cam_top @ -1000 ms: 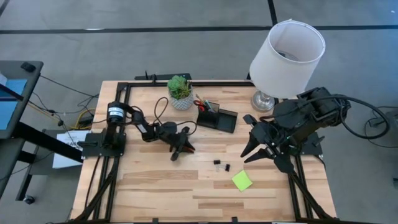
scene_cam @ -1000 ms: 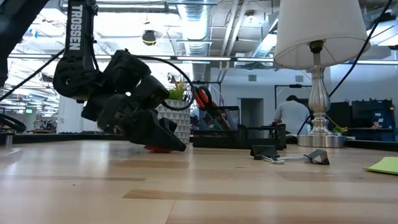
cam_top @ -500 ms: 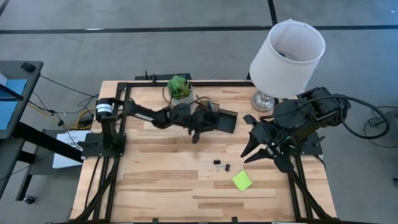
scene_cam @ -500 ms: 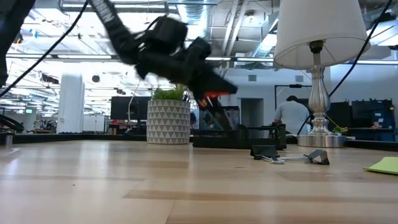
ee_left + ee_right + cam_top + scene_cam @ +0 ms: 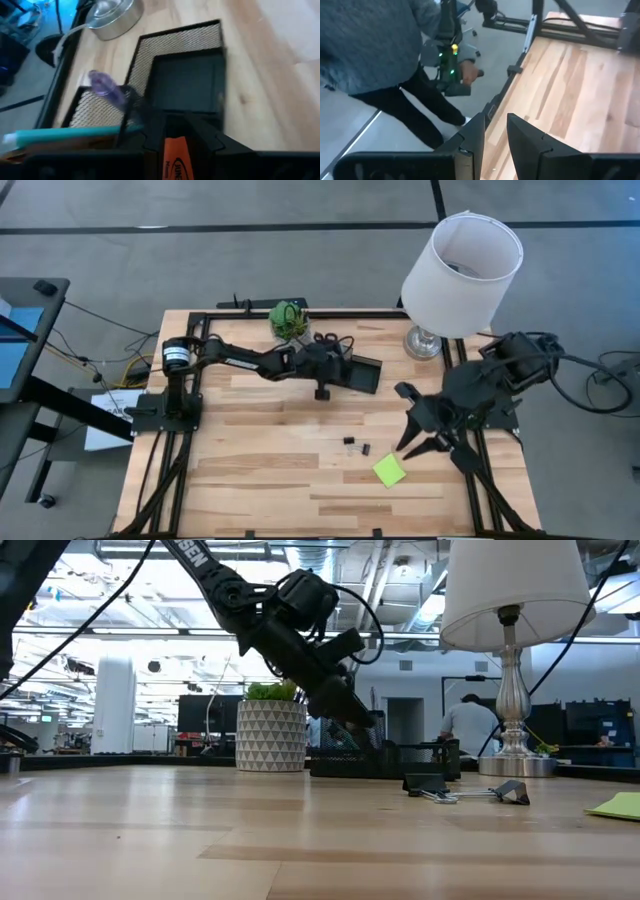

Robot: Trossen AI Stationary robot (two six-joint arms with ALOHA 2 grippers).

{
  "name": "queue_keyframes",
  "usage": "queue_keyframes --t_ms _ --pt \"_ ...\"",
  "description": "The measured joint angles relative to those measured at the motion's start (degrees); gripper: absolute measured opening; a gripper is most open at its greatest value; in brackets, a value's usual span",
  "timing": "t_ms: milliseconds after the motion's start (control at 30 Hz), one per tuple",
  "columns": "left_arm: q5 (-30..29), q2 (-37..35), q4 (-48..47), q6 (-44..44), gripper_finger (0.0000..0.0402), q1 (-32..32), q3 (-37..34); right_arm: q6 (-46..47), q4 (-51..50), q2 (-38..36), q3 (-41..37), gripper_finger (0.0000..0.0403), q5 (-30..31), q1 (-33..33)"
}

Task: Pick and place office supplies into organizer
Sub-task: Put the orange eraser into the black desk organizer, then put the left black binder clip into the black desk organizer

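Left gripper (image 5: 172,145) clamped on orange-red eraser (image 5: 174,159), poised over organizer (image 5: 350,373) low tray, likely for drop. Right gripper (image 5: 422,442) fingers apart, high above table, well right of organizer.
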Motion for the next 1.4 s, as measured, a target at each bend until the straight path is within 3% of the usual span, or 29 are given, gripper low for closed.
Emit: queue_keyframes --t_ms 133,800,933,1100,1267,1400 --pt "-0.9 0.0 -0.4 1.8 0.0063 0.0 0.0 0.0 0.0 0.0 -1.2 0.0076 0.0 1.6" --pt "-3.5 -0.5 -0.8 -5.2 0.0170 -1.5 0.1 0.6 5.6 0.0 -1.5 0.0076 0.1 5.8" --pt "-3.4 -1.3 -8.3 -6.3 0.0171 -4.3 3.5 0.0 6.9 0.0 -1.6 0.0076 0.0 6.0" --pt "-3.2 -1.3 -23.8 -8.9 0.0170 -8.6 13.2 4.2 7.0 0.0 -1.6 0.0076 0.3 6.0" --pt "6.1 -1.3 -34.0 -11.7 0.0169 -13.0 21.5 11.4 6.6 0.0 -1.6 0.0076 0.7 6.1" --pt "11.7 -1.5 -37.2 1.1 0.0169 -16.5 25.5 12.5 4.6 0.0 -1.6 0.0076 0.4 7.8"
